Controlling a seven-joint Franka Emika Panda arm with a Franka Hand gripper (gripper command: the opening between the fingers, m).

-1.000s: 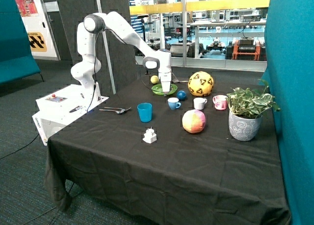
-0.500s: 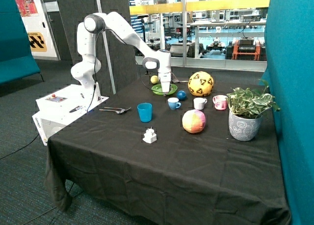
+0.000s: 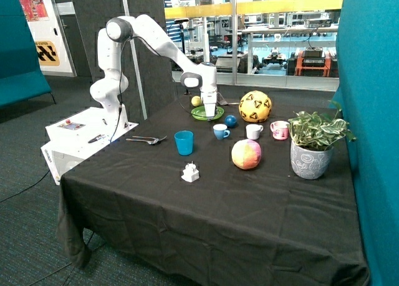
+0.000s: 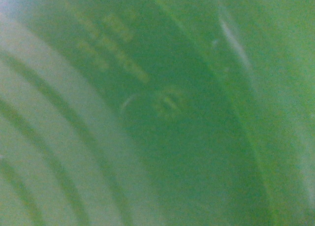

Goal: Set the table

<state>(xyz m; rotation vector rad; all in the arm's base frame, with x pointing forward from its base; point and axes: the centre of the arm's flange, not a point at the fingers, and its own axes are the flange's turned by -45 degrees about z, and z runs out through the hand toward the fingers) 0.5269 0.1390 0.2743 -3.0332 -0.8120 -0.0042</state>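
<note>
A green plate lies at the far side of the black table, next to a small yellow-green ball. My gripper points straight down and is at the plate's rim on the side toward the blue ball. The wrist view is filled by the plate's green surface at very close range, with moulded lettering on it. A blue tumbler, a blue-and-white cup, a white cup and a pink cup stand mid-table. Cutlery lies near the table's edge by the robot base.
A yellow football sits behind the cups. A pink-and-yellow ball and a potted plant stand toward the teal wall. A small white object lies in front of the tumbler.
The gripper and the green plate have shifted very slightly away from the football. Everything else on the table stays where it was.
</note>
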